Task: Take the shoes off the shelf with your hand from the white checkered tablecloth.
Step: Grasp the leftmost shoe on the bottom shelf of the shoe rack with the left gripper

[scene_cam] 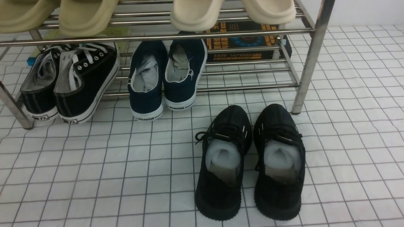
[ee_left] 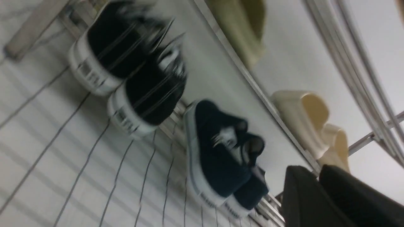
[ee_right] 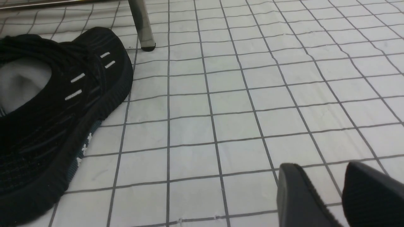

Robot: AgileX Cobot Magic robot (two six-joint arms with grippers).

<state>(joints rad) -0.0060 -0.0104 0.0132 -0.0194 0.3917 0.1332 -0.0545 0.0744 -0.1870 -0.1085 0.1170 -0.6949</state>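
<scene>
**Sneakers on the bottom tier, both claws empty**

The left claw (ee_left: 312, 171) is out of the front view. Its own camera shows the two fingers (ee_left: 300, 195) drawn almost together, clenched on nothing, and the picture is blurred. Ahead of this claw and well apart from it, the black canvas sneakers (scene_cam: 72, 82) sit side by side at the left end of the shelf (scene_cam: 311, 56). They rest on its lowest bars with their toes pointing in and their white heels tipped down to the checked cloth (scene_cam: 94, 170). The left front leg of the shelf stands just beside the outer sneaker.

The navy slip-ons (scene_cam: 167, 75) are farther from the left claw and lie on the same tier with their heels out. On the tier above are olive slippers (scene_cam: 85, 15) and cream slippers (scene_cam: 233, 12), and a dark printed box (scene_cam: 243, 44) lies behind the bars.

Off the shelf, a pair of black knit shoes (scene_cam: 249, 164) stands on the cloth with its toes close to the right front leg.

The right claw (ee_right: 322, 167) is also missing from the front view. In its own camera it hangs low over bare cloth, released, with cloth showing between the fingers. One knit shoe lies ahead of it and to its left, apart from it, and the shelf leg stands farther on.
</scene>
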